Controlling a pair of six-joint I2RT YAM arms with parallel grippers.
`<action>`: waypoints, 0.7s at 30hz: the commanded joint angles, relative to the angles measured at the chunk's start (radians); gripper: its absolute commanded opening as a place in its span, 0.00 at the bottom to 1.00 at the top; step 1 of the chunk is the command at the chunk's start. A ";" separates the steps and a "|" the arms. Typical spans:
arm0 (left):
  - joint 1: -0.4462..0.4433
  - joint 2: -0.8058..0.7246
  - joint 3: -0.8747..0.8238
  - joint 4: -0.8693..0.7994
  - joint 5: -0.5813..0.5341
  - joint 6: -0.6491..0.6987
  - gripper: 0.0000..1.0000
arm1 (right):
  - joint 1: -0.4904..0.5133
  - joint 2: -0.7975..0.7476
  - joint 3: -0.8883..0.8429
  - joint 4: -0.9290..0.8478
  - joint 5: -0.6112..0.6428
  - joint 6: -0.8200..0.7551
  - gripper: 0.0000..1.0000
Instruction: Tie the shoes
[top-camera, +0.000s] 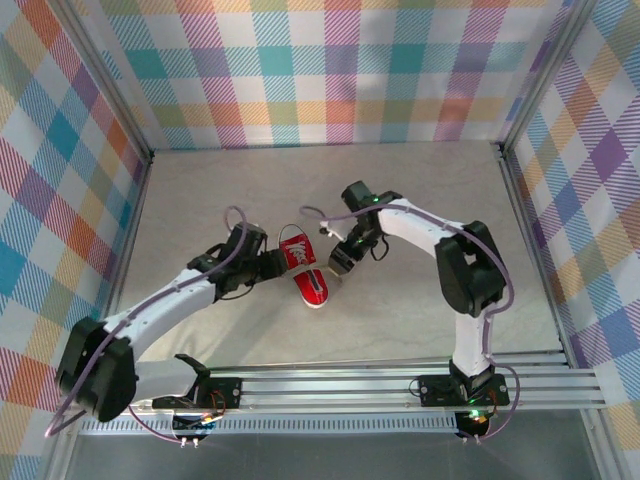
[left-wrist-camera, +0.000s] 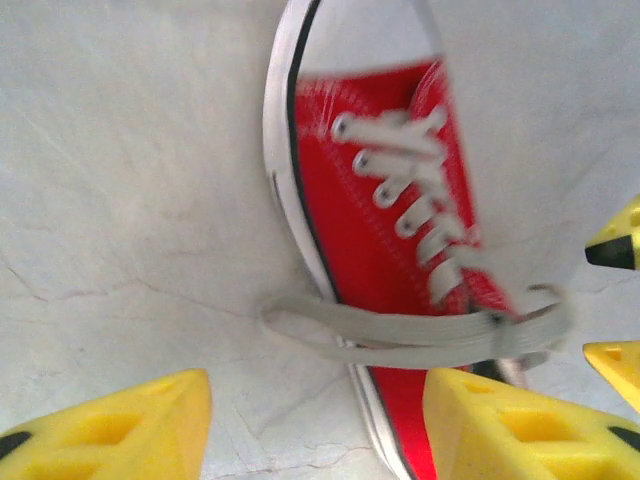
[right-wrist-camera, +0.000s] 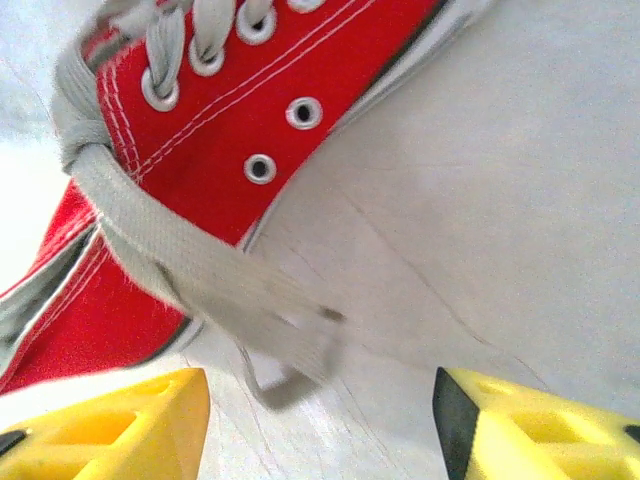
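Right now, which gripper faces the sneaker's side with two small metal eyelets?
The right gripper: two side eyelets on the sneaker lie before it; the left gripper overlooks the laced top.

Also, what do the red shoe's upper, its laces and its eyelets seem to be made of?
The upper looks like matte red canvas: dull surface, white stitch rows. The laces seem flat woven cotton or similar, soft and limp. The eyelets are probably metal: shiny silver rings.
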 joint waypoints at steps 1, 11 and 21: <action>0.048 -0.099 0.080 -0.170 -0.062 0.112 0.60 | -0.071 -0.139 -0.025 -0.030 -0.008 0.032 0.62; 0.172 -0.218 0.190 -0.320 -0.229 0.385 0.73 | -0.133 -0.487 -0.348 0.316 0.170 0.186 0.70; 0.301 -0.332 -0.026 -0.072 -0.317 0.519 1.00 | -0.171 -0.755 -0.708 0.693 0.533 0.286 0.99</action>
